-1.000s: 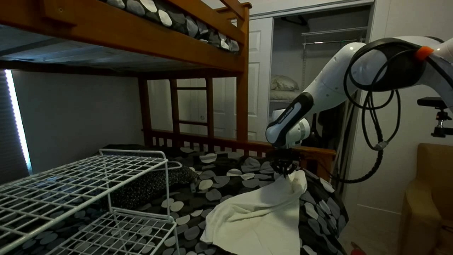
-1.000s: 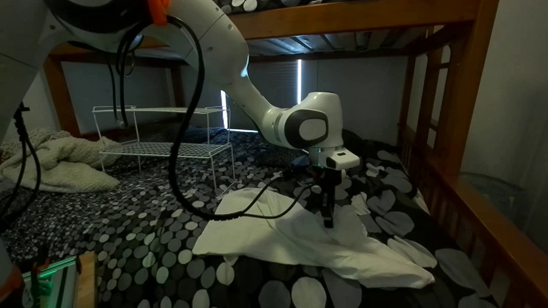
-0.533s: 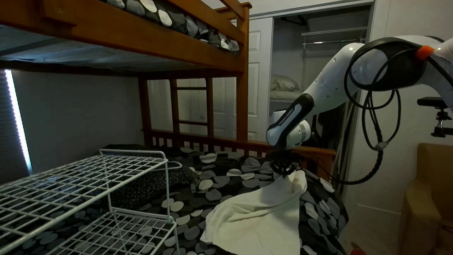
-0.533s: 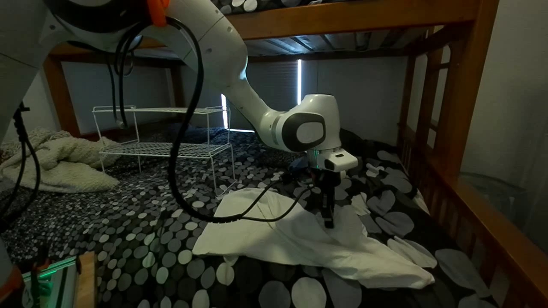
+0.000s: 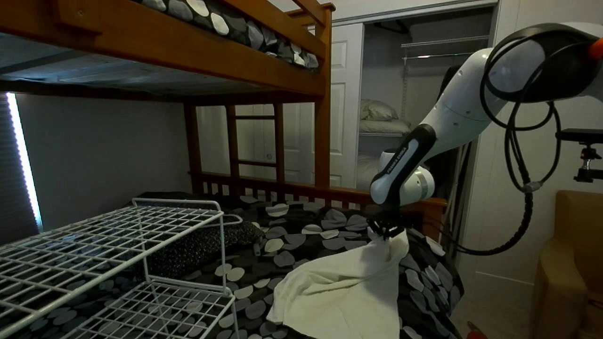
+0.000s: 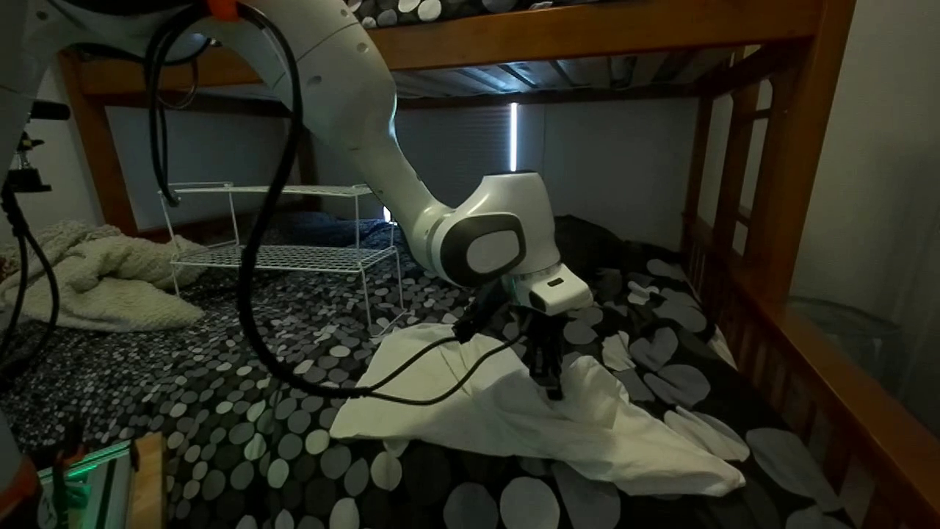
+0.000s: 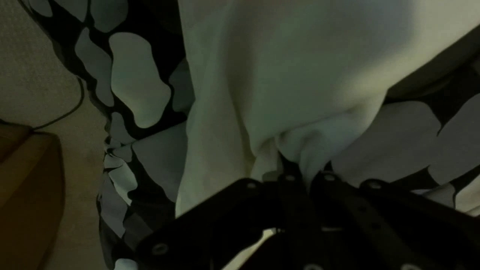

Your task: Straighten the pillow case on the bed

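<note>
holding a bunched fold of the pillow case (image 7: 318, 67) between the nearly met fingers of the gripper (image 7: 308, 176), low and right of center in the wrist view. creased tightly at that grip, spread smoother toward the top of the same frame. in both exterior views, lying rumpled and askew on the dark, pebble-printed bed (image 6: 279, 470), to the right of a white wire rack (image 6: 316, 257). in an exterior view, reaching down to the bottom edge, well left of a tan armchair (image 5: 565, 263) at the right edge. in an exterior view, stretching across the lower middle toward the lower right, well apart from a fluffy cream blanket (image 6: 110, 286) at the left.
</note>
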